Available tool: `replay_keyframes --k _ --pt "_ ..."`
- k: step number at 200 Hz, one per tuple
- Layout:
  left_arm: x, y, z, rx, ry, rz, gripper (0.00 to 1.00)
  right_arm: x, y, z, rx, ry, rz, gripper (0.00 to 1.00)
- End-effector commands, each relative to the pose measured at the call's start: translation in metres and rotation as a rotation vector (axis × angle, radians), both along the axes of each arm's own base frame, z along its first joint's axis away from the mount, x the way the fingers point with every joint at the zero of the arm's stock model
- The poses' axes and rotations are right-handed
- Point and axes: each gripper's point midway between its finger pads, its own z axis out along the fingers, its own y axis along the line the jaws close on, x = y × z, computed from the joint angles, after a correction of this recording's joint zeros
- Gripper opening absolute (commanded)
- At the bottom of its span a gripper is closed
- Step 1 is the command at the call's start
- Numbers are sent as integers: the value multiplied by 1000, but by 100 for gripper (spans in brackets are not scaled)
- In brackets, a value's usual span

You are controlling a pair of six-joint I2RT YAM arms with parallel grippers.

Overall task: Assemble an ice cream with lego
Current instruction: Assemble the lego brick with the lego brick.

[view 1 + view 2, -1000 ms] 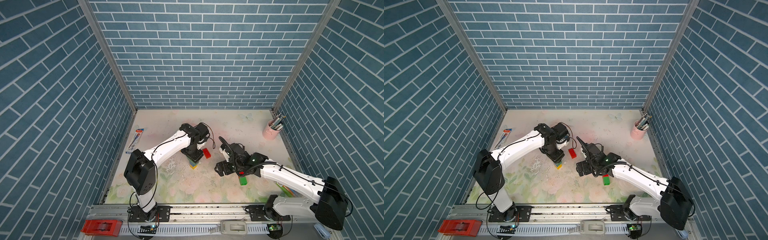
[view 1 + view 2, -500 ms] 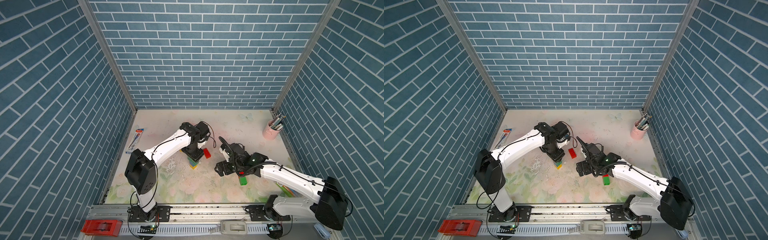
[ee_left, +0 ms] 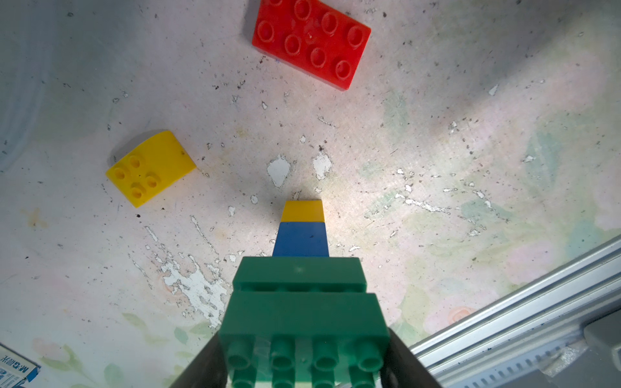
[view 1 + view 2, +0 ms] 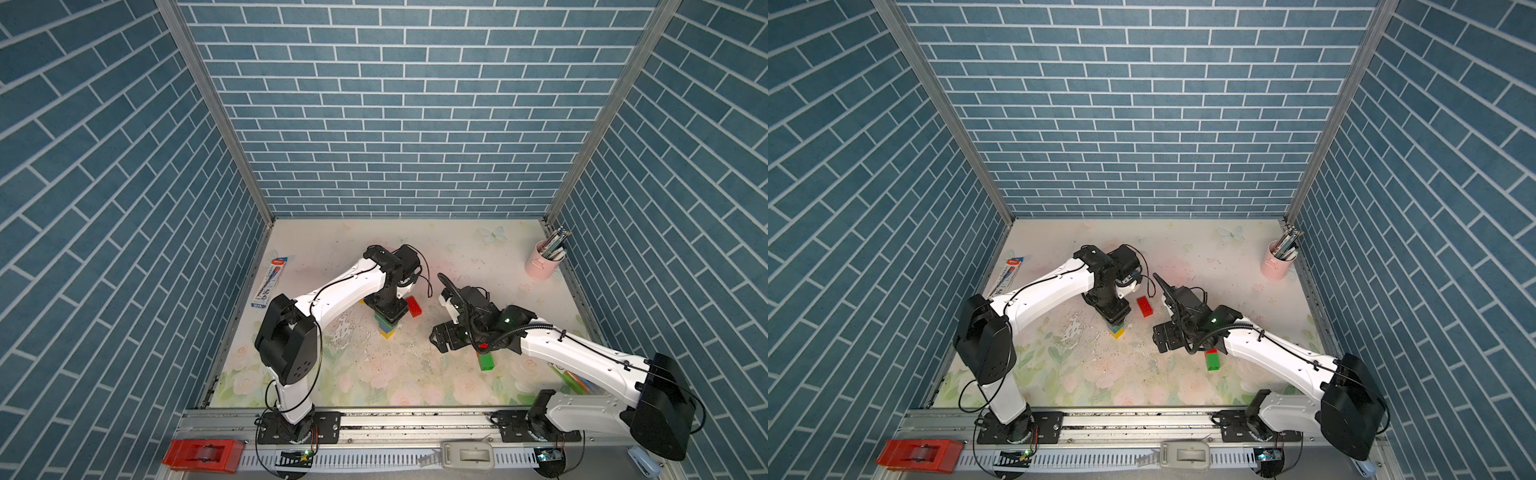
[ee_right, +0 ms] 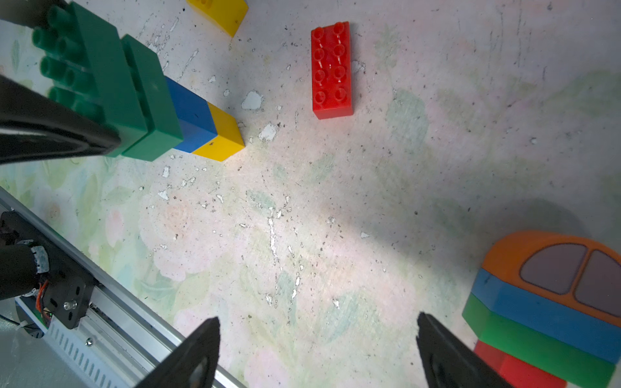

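L fingers (image 3: 200, 368) pinch green brick (image 3: 302, 315) atop stack (image 3: 300, 240); R fingers (image 5: 195, 356) spread, empty; red brick (image 3: 311, 43) nearby.

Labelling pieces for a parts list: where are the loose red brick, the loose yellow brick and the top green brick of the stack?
loose red brick (image 3: 311, 43), left wrist view, studded top.
loose yellow brick (image 3: 144, 173), left wrist view, studded face.
top green brick (image 3: 302, 314), left wrist view, side face.

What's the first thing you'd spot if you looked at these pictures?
The colourful tower mid-table jumps out: yellow at the bottom, then blue, then two green bricks, with the left hand gripping the top green one. Next comes the bright red brick lying flat near it, and the right hand, open and empty, beside a small stack topped with an orange rounded piece.
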Motion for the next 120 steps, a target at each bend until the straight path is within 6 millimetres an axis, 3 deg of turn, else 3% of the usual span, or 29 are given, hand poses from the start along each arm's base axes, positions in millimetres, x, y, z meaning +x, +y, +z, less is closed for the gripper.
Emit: replay_keyframes --k 1,81,120 --pt "-6 0 -9 16 40 -18 62 -2 -4 1 1 22 -24 92" --pt "-12 0 -20 -10 49 71 55 -2 -5 2 1 20 -26 92" --pt "-7 2 -12 -28 -8 118 51 -3 -6 1 -2 20 -22 92"
